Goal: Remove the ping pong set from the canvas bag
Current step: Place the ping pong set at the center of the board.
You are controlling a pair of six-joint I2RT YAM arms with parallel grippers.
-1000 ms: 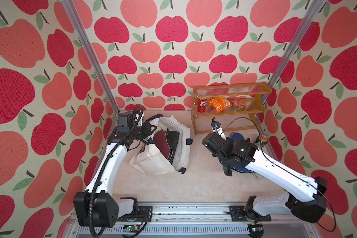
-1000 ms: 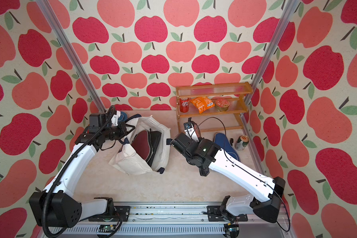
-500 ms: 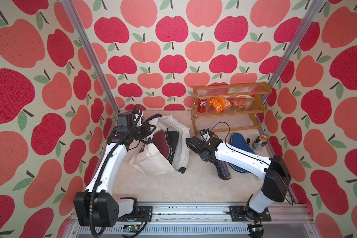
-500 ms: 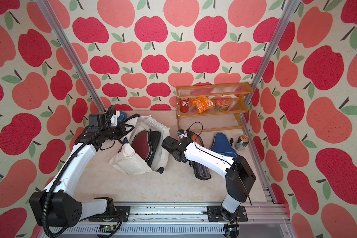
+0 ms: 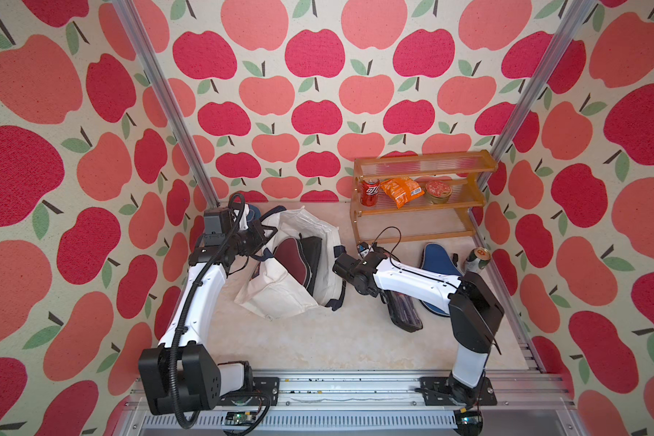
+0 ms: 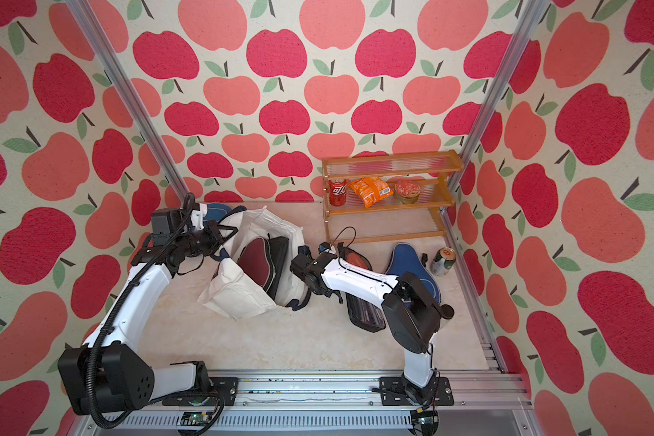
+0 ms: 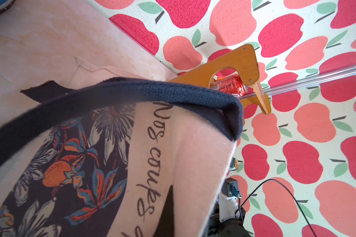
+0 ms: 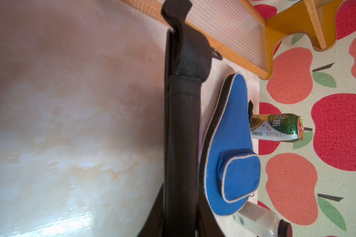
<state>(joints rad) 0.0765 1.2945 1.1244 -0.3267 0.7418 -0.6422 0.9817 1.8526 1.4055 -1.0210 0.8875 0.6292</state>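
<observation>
Stepped wooden rack (image 5: 423, 166) against back wall, right half. On middle step, left to right: red cola can (image 5: 370, 191), orange snack bag (image 5: 401, 190), round tub with red top (image 5: 438, 191).

Canvas bag (image 5: 269, 298) slumped on floor, left of centre, mouth gaping upward. Inside, on edge and side by side: maroon case (image 5: 288, 253), black-edged pouch (image 5: 313, 251) touching its right.

Right forearm (image 5: 412, 275) low over floor, crossing the middle of second black-edged pouch (image 6: 365, 315); red paddle visible through its far end.

Blue case (image 5: 437, 264) flat on floor right of that pouch, narrow end toward rack. Second blue case (image 6: 218, 208) in back left corner, mostly hidden behind left wrist.

Left gripper (image 5: 259, 238) pinched tight on navy strap handle (image 7: 132, 92) at bag's left rim, strap taut.

Right gripper (image 5: 344, 268) just beside bag's right wall. Fingers slightly apart, most likely holding something.

Green beer can (image 5: 477, 260) upright at right wall, just beside blue case.
</observation>
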